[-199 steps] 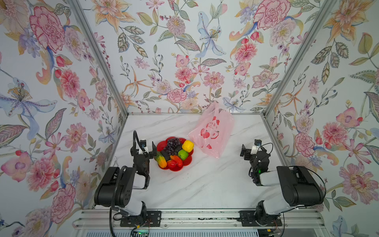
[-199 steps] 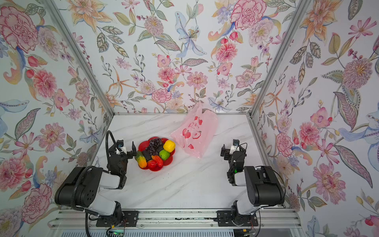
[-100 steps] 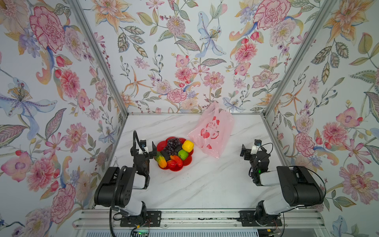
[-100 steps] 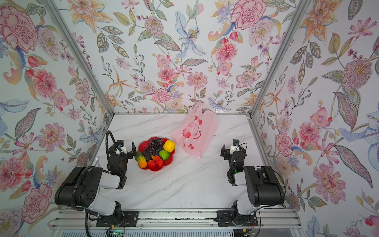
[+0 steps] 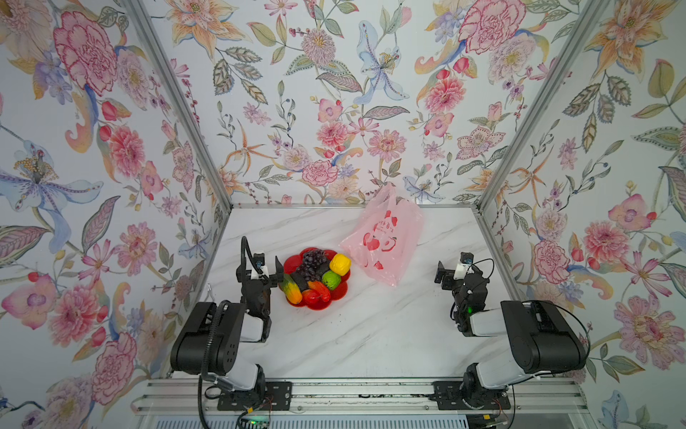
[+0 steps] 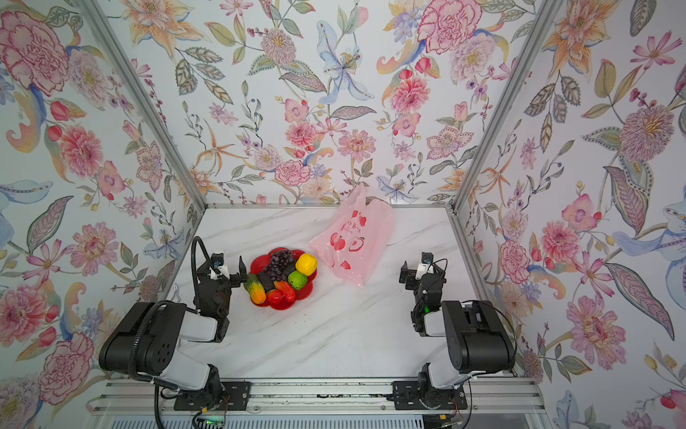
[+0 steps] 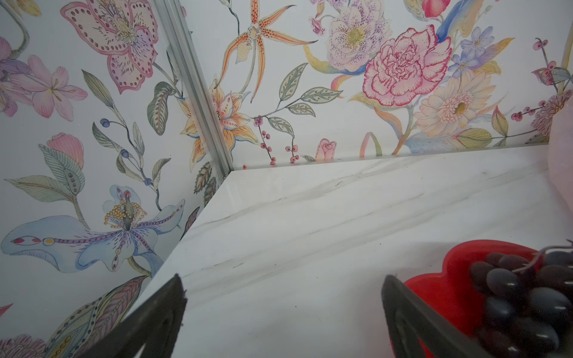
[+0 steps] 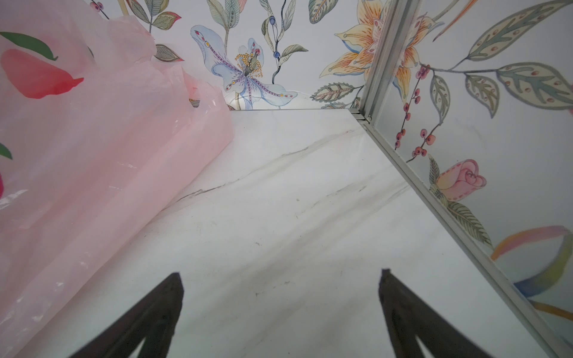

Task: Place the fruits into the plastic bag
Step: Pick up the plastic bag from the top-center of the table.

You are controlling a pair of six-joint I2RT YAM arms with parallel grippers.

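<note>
Fruits unmoved on plate; plastic bag unchanged.

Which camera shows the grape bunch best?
Either top view: the whole grape bunch shows, on the red plate. The left wrist view has it close but cut off at the edge; the right wrist view misses it.

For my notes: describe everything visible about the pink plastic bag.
The plastic bag is thin, translucent pink film with handles, printed with red fruit shapes, green leaves and red lettering. It looks slack and empty, lying crumpled on the marble-look table toward the back, its handles rising against the flowered wall. It lies close beside the red plate; whether they touch is unclear. Nothing holds it.
</note>
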